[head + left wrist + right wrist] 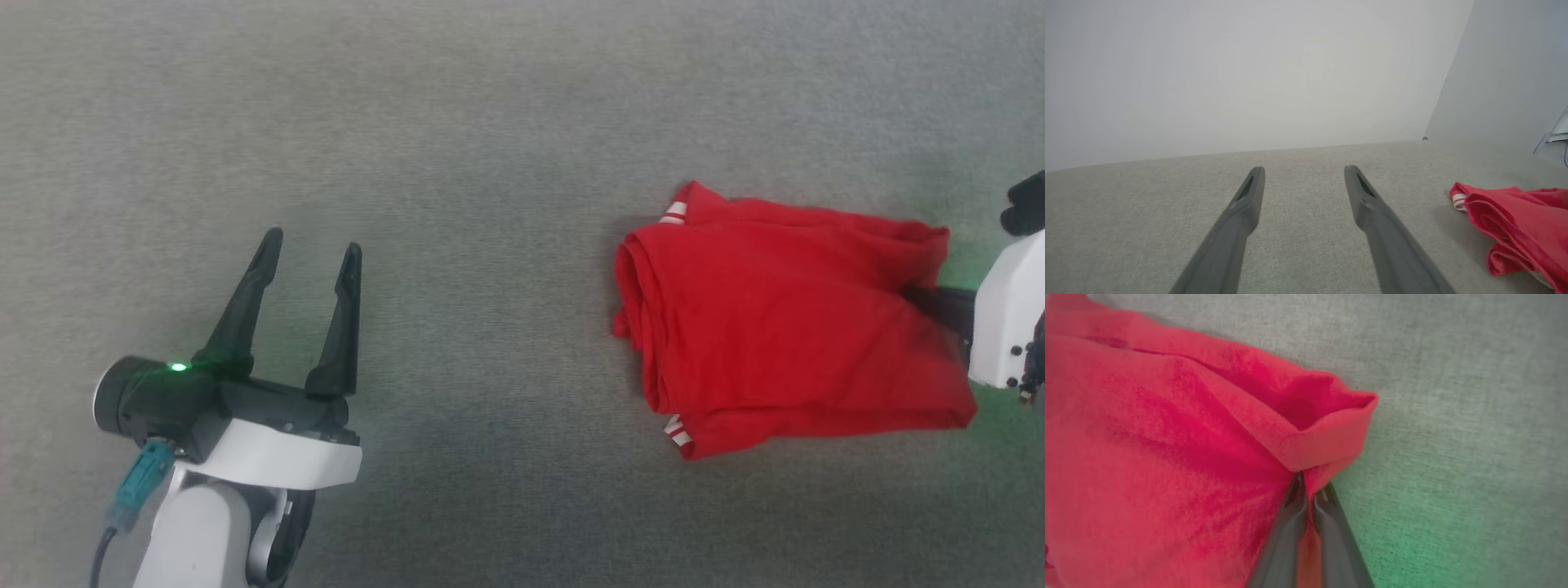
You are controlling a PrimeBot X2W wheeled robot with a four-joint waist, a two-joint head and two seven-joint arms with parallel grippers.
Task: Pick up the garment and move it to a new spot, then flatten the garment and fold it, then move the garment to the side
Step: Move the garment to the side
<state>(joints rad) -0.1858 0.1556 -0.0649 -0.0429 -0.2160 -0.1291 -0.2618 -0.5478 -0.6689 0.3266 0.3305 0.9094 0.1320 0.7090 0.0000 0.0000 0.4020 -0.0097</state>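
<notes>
Step in hand, as judged: the final move to the side. The garment (784,327) lies folded in a compact red bundle on the right of the worktop (490,122). The right end effector (1309,486) is clenched on its edge fold. The left end effector (313,239) is released, well apart from it. The next move calls for a low, steady pull, since the soft, limp fabric may unfold. Striped trim shows at two corners. The worktop is grey, woven and matte.

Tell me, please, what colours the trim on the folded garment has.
White and red stripes; the garment shows its trim best in the head view.
</notes>
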